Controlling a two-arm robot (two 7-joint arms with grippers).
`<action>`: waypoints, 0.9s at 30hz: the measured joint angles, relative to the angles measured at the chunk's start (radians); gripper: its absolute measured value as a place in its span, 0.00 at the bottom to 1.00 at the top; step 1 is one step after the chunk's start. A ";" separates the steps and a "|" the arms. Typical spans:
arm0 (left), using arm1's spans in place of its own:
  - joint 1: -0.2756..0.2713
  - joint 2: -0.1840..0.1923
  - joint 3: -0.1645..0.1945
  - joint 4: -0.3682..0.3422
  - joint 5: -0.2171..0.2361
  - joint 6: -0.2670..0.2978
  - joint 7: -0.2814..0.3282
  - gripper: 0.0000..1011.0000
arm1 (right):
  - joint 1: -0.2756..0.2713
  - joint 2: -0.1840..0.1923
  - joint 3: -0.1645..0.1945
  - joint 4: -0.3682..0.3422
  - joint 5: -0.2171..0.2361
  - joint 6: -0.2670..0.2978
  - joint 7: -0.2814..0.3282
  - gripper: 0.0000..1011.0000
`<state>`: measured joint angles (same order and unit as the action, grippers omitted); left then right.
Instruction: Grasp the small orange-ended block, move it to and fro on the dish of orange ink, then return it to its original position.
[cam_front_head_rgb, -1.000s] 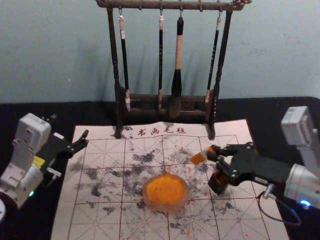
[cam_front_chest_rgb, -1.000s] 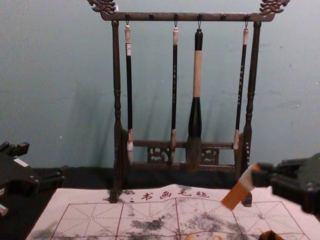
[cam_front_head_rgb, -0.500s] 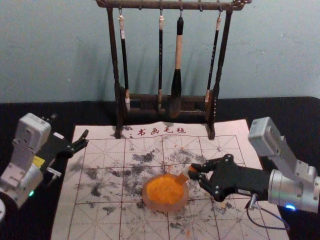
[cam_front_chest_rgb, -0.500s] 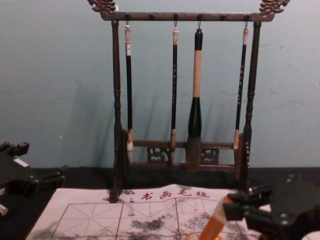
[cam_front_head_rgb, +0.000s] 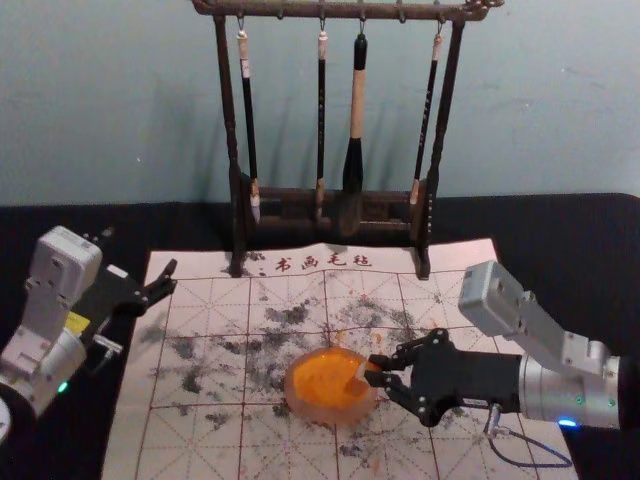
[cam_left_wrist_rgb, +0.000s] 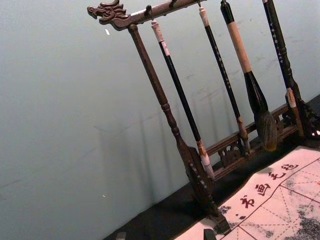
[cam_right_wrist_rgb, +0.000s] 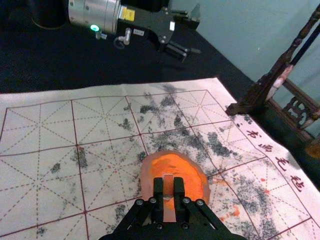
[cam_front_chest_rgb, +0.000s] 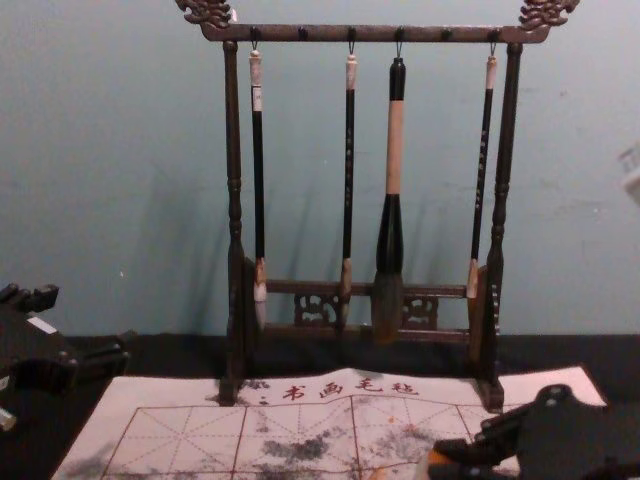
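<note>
In the head view my right gripper (cam_front_head_rgb: 372, 370) is at the dish's right side, shut on the small block (cam_front_head_rgb: 361, 372). The block slants down over the orange ink in the round dish (cam_front_head_rgb: 298, 403); whether its lower end touches the ink, I cannot tell. Seen from the right wrist, the block (cam_right_wrist_rgb: 168, 186) is pinched between the fingertips of the right gripper (cam_right_wrist_rgb: 168, 194), above the dish (cam_right_wrist_rgb: 147, 179). My left gripper (cam_front_head_rgb: 173, 276) stays parked at the mat's left edge; in the left wrist view, the left gripper (cam_left_wrist_rgb: 165, 235) has its fingertips apart.
A dark wooden rack (cam_front_head_rgb: 232, 130) stands behind, with several brushes hanging from it, the thickest brush (cam_front_head_rgb: 354, 170) right of its middle. The gridded, ink-stained mat (cam_front_head_rgb: 205, 440) lies under the dish, on black cloth (cam_front_head_rgb: 70, 225). A wall rises behind the rack.
My right gripper has moved left and nearer the robot, carrying the block from right of the dish to over its ink. The right arm now covers the small dark holder's spot. The left arm stays still.
</note>
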<state>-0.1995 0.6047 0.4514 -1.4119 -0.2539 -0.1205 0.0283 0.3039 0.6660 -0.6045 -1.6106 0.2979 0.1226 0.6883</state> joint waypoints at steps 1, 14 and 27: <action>0.000 0.000 0.000 0.000 0.000 0.000 0.000 0.99 | 0.006 -0.003 -0.006 0.006 -0.007 0.002 0.002 0.09; 0.000 0.000 0.000 0.000 0.000 0.000 0.000 0.99 | 0.059 -0.032 -0.053 0.046 -0.063 0.024 0.017 0.09; 0.000 0.000 0.000 0.000 0.000 0.000 0.000 0.99 | 0.094 -0.055 -0.078 0.070 -0.098 0.031 0.024 0.09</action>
<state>-0.1995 0.6047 0.4514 -1.4120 -0.2539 -0.1205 0.0283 0.3983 0.6106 -0.6821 -1.5406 0.2003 0.1532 0.7125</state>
